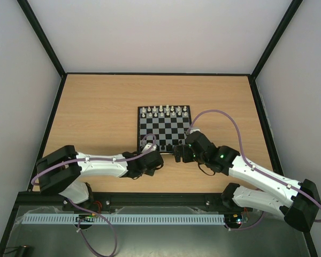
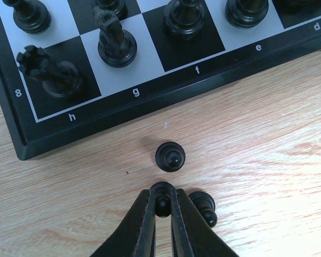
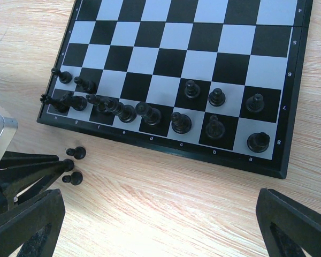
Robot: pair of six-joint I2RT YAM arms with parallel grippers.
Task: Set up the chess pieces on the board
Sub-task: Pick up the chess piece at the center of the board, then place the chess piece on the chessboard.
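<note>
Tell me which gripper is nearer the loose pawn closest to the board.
Left gripper: fingers shut on a neighbouring pawn beside the loose pawn; right gripper hovers open, farther along the board.

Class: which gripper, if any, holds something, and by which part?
The left gripper is shut on a black pawn, its fingertips pinching the pawn's sides near the top. The right gripper is open and holds nothing.

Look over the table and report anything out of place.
Three black pawns sit on the table off the board, beside its h-file corner, instead of on squares. The left tool is shut on one; two sit loose beside it. Three squares in the middle of the black pawn row are vacant.
</note>
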